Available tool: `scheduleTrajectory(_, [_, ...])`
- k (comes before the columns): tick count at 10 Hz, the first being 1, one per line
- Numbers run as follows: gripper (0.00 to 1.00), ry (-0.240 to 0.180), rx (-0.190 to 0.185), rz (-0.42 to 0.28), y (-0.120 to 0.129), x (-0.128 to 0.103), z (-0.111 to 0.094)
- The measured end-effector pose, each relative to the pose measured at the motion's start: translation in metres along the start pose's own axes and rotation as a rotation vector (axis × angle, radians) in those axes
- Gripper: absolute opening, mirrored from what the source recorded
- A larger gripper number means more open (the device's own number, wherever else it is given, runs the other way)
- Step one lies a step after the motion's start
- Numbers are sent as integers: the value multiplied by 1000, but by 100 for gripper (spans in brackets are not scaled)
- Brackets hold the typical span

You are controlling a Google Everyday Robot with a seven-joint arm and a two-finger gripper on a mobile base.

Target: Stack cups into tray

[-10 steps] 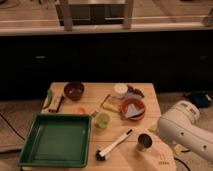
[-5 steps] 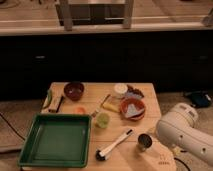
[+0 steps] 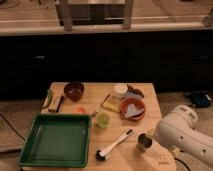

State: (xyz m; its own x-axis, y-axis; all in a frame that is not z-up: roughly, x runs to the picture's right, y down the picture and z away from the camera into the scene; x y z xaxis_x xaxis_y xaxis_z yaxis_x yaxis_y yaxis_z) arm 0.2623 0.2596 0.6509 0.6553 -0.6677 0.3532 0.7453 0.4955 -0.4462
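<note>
Camera view, left to right. Tray sits at the front left corner of the wooden table, nothing in it. No cup is stacked or placed, so the task is not yet started as far as placement goes.

Just behind the tray are a yellow-green item and a dark stick-like thing, both hard to identify. Dark red bowl stands further back; not a task item.

Pale lime cup stands upright just beside the tray's right rear corner, outside it. A white-handled brush lies diagonally between the lime cup and the dark grey cup. The red-orange bowl with a grey cloth sits behind.

The dark grey cup stands near the front right edge, well apart from the tray. The white arm comes in from the right, its end above and just right of this cup.

The gripper is at that end and is apart from the dark cup, not touching it. Its jaws are spread wide and it looks empty.

Left to do: both cups into the tray, one nested in the other. The arm's lower part is cut off at the frame edge.
</note>
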Motion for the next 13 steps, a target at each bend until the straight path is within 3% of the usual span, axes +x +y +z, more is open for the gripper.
scheduleTrajectory(13, [80, -61, -5, -107, -9, -20, 29])
